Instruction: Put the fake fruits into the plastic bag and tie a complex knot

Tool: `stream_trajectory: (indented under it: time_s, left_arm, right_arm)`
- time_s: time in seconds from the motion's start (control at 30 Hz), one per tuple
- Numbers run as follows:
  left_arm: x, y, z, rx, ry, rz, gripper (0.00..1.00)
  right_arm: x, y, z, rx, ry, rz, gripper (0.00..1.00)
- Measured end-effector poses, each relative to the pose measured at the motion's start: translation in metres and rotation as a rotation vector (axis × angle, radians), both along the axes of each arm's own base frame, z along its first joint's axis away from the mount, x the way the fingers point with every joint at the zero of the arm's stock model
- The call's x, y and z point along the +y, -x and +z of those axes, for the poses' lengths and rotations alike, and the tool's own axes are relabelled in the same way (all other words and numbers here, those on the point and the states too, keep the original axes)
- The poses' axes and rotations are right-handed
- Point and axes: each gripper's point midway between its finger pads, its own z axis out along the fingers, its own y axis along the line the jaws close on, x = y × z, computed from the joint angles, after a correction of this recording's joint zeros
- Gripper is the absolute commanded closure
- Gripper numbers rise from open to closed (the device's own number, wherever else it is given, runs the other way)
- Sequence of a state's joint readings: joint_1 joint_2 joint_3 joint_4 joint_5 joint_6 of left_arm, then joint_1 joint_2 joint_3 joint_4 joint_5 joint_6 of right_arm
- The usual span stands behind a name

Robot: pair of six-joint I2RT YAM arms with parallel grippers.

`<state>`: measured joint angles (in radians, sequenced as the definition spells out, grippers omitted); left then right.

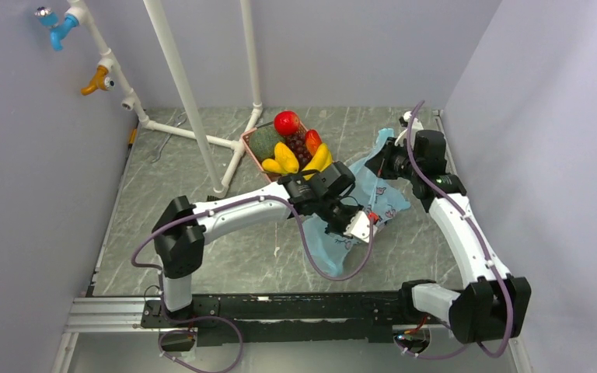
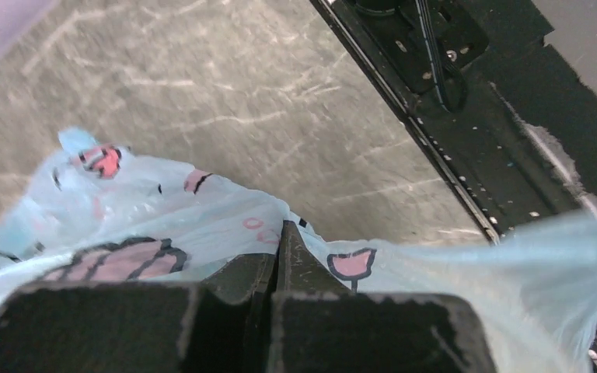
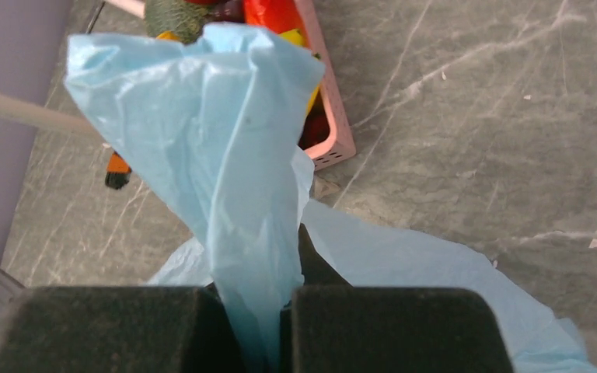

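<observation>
With left gripper (image 2: 280, 249) and right gripper (image 3: 291, 280) each clamped on film of the plastic bag (image 1: 381, 198), holding it just beside the pink basket (image 1: 250, 148); yet to load any fake fruits (image 1: 295, 148), all heaped in that basket, or tie anything.

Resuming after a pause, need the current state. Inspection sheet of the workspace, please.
Surface: grey marbled table, no spill seen.
Job's things: plastic bag lying between the arms, not tied; fake fruits in the pink basket, none seen in the bag.
Clutter: small orange-black item by the left wall, too small to identify.
Grippers: left gripper shut on the bag's printed side; right gripper shut on a bunched strip of it.
Cables: purple cable loops below the left wrist.
Surroundings: white pipe frame, grey walls.
</observation>
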<state>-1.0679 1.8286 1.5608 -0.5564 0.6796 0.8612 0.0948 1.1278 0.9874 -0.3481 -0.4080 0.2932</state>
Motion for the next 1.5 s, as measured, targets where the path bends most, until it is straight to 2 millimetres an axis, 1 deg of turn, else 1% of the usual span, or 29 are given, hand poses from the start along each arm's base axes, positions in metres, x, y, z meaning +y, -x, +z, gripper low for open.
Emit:
stream_trajectory:
  time_s: [0.03, 0.07, 0.1, 0.13, 0.17, 0.2, 0.23, 0.27, 0.33, 0.37, 0.43, 0.57, 0.63, 0.67, 0.73, 0.8, 0.83, 0.87, 0.97, 1.0, 1.07, 1.13, 1.23, 1.3, 1.33, 1.4, 1.43, 1.47, 1.5]
  left_arm:
    - [-0.006, 0.001, 0.002, -0.015, 0.012, -0.027, 0.97]
    - [-0.009, 0.001, 0.003, -0.031, 0.024, -0.048, 0.92]
    - [-0.010, 0.001, 0.003, -0.040, 0.027, -0.055, 0.82]
    - [-0.009, 0.001, 0.003, -0.042, 0.027, -0.059, 0.67]
    - [-0.008, -0.001, 0.002, -0.043, 0.024, -0.055, 0.56]
    - [-0.006, -0.002, 0.001, -0.041, 0.018, -0.048, 0.41]
    - [-0.001, -0.002, 0.000, -0.031, -0.001, -0.031, 0.17]
    - [0.003, -0.002, 0.001, -0.021, -0.014, -0.012, 0.03]
    - [0.012, -0.004, 0.012, 0.013, -0.014, 0.031, 0.01]
    - [0.018, -0.006, 0.024, 0.047, 0.001, 0.066, 0.01]
    - [0.029, -0.020, 0.054, 0.079, 0.055, 0.149, 0.00]
    - [0.059, -0.066, 0.136, 0.053, 0.239, 0.407, 0.01]
    - [0.067, -0.078, 0.161, 0.033, 0.300, 0.507, 0.01]
    - [0.068, -0.082, 0.166, 0.036, 0.313, 0.545, 0.00]
    - [0.065, -0.088, 0.163, 0.060, 0.305, 0.600, 0.01]
    - [0.057, -0.094, 0.140, 0.119, 0.252, 0.643, 0.01]
    - [0.053, -0.096, 0.126, 0.155, 0.219, 0.664, 0.03]
    - [0.049, -0.099, 0.110, 0.192, 0.182, 0.683, 0.15]
    - [0.046, -0.102, 0.061, 0.298, 0.038, 0.749, 0.83]
    - [0.046, -0.103, 0.051, 0.327, -0.001, 0.769, 0.97]
    - [0.045, -0.111, 0.043, 0.367, -0.045, 0.802, 1.00]
    - [0.049, -0.123, 0.049, 0.401, -0.035, 0.844, 1.00]
    - [0.059, -0.150, 0.081, 0.474, 0.048, 0.910, 1.00]
    - [0.062, -0.159, 0.097, 0.514, 0.089, 0.926, 1.00]
    - [0.061, -0.160, 0.100, 0.544, 0.095, 0.926, 1.00]
    - [0.055, -0.157, 0.096, 0.594, 0.081, 0.916, 1.00]
    - [0.052, -0.155, 0.089, 0.623, 0.064, 0.915, 1.00]
    - [0.050, -0.155, 0.083, 0.648, 0.048, 0.915, 1.00]
    - [0.048, -0.156, 0.075, 0.673, 0.031, 0.914, 1.00]
  right_arm:
    - [0.000, -0.004, -0.006, 0.019, -0.012, -0.015, 1.00]
    - [0.000, -0.007, -0.009, 0.030, -0.021, -0.023, 1.00]
    - [0.001, -0.010, -0.012, 0.036, -0.035, -0.024, 1.00]
    - [0.002, -0.011, -0.012, 0.039, -0.048, -0.016, 1.00]
    - [0.004, -0.012, -0.010, 0.032, -0.057, -0.007, 1.00]
    - [0.005, -0.013, -0.007, 0.017, -0.063, 0.008, 1.00]
    - [0.007, -0.013, -0.004, 0.002, -0.066, 0.025, 1.00]
    - [0.009, -0.012, -0.001, -0.016, -0.064, 0.048, 1.00]
    - [0.012, -0.009, 0.006, -0.053, -0.054, 0.099, 1.00]
    - [0.015, -0.006, 0.009, -0.071, -0.048, 0.131, 1.00]
    - [0.018, -0.001, 0.013, -0.099, -0.041, 0.171, 1.00]
    - [0.024, 0.009, 0.023, -0.151, -0.029, 0.246, 1.00]
    - [0.025, 0.013, 0.026, -0.166, -0.025, 0.265, 1.00]
    - [0.026, 0.015, 0.028, -0.170, -0.025, 0.274, 1.00]
    - [0.027, 0.019, 0.028, -0.169, -0.023, 0.285, 1.00]
    - [0.026, 0.021, 0.029, -0.158, -0.019, 0.286, 1.00]
    - [0.026, 0.022, 0.029, -0.149, -0.018, 0.286, 1.00]
    - [0.026, 0.024, 0.031, -0.138, -0.017, 0.286, 1.00]
    - [0.023, 0.029, 0.047, -0.128, -0.017, 0.284, 1.00]
    - [0.021, 0.031, 0.054, -0.130, -0.017, 0.289, 1.00]
    - [0.016, 0.036, 0.066, -0.143, -0.003, 0.306, 1.00]
    - [0.009, 0.042, 0.068, -0.142, 0.022, 0.326, 1.00]
    - [0.005, 0.058, 0.050, -0.091, 0.059, 0.412, 1.00]
    - [0.007, 0.066, 0.030, -0.041, 0.077, 0.490, 0.99]
    - [0.007, 0.066, 0.022, -0.022, 0.084, 0.517, 0.87]
    - [0.005, 0.067, 0.009, 0.009, 0.095, 0.546, 0.40]
    - [0.003, 0.068, 0.005, 0.027, 0.100, 0.550, 0.25]
    - [0.002, 0.068, 0.002, 0.037, 0.103, 0.549, 0.16]
    - [0.000, 0.067, 0.001, 0.036, 0.108, 0.545, 0.11]
